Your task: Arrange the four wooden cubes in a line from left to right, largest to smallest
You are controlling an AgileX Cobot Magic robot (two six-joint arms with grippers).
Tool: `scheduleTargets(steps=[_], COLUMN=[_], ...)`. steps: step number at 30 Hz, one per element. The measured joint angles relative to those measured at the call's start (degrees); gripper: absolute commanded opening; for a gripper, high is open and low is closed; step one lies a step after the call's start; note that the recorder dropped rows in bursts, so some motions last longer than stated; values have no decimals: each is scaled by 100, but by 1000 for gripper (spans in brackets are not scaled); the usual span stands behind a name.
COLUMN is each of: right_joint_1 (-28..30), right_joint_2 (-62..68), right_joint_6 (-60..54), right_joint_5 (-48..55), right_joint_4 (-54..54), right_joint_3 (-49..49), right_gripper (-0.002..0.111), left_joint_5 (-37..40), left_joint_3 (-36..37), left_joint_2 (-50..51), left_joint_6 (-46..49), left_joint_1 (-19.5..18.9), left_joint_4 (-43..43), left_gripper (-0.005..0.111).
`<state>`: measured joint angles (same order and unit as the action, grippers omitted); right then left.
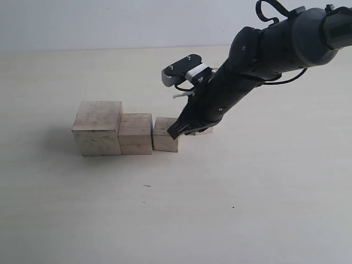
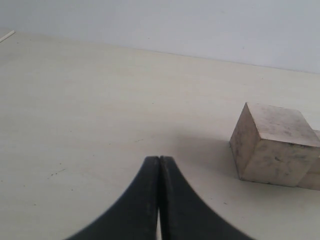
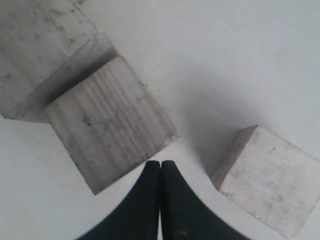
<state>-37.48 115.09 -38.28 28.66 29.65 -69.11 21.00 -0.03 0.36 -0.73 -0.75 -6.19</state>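
there, pale speckled wooden cubes [image 1: 136, 133]

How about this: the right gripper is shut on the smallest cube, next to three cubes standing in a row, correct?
Not quite. The right gripper is shut, but on nothing: the smallest cube lies free beside its fingertips, as the right wrist view shows. The rest is correct.

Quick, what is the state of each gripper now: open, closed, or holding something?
Left gripper: closed, holding nothing.
Right gripper: closed, holding nothing.
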Motion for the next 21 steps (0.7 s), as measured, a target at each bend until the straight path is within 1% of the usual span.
scheduleTargets(steps=[8,21], right_joint_1=[0,0], right_joint_2=[0,150], right_joint_6=[-626,-814], right_joint_5=[38,116], right_joint_4=[477,555], right_joint_3=[0,10], right_gripper=[0,0], left_joint_5=[0,0], left_joint_3=[0,0], left_joint_2=[0,0], left_joint_6=[0,0], left_joint_1=[0,0], left_joint_4=[0,0], left_gripper=[0,0])
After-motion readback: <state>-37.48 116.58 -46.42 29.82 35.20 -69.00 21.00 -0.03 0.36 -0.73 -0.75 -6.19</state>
